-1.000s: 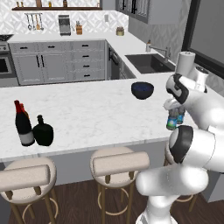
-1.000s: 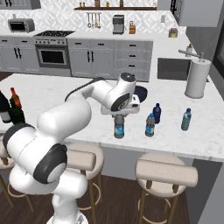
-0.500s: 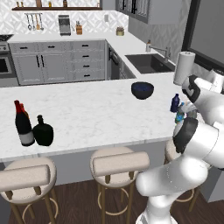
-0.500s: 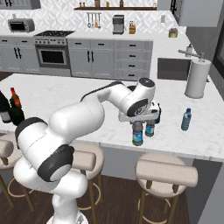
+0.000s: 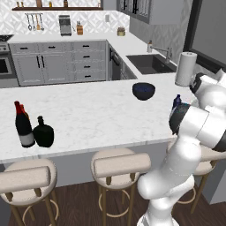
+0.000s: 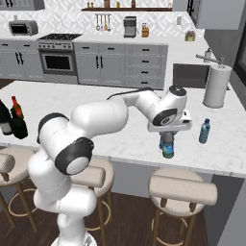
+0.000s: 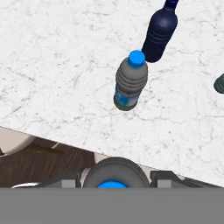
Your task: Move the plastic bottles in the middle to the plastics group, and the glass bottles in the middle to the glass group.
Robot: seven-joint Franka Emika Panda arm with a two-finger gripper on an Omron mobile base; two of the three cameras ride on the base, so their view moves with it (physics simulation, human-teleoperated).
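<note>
My gripper (image 6: 167, 136) is shut on a clear water bottle (image 6: 167, 148) with a blue label, holding it upright near the counter's front edge. From above, its blue cap (image 7: 113, 183) sits between my gripper's (image 7: 113, 180) fingers. Just beyond it a second water bottle (image 7: 130, 81) stands on the marble next to the dark-blue bottle (image 7: 159, 33). The teal bottle (image 6: 204, 131) stands further right. At the far left the squat black bottle (image 5: 43, 132) sits beside the red-topped wine bottles (image 5: 23, 126).
A dark bowl (image 5: 143, 91) rests on the counter (image 5: 88, 110) near the sink (image 5: 150, 64). A paper towel roll (image 6: 215, 86) stands at the back right. Bar stools (image 5: 117, 165) line the counter's front edge.
The arm has swung right along the counter with the water bottle, bringing it from mid-counter to the spot beside the dark-blue bottle. Its grip stayed the same.
</note>
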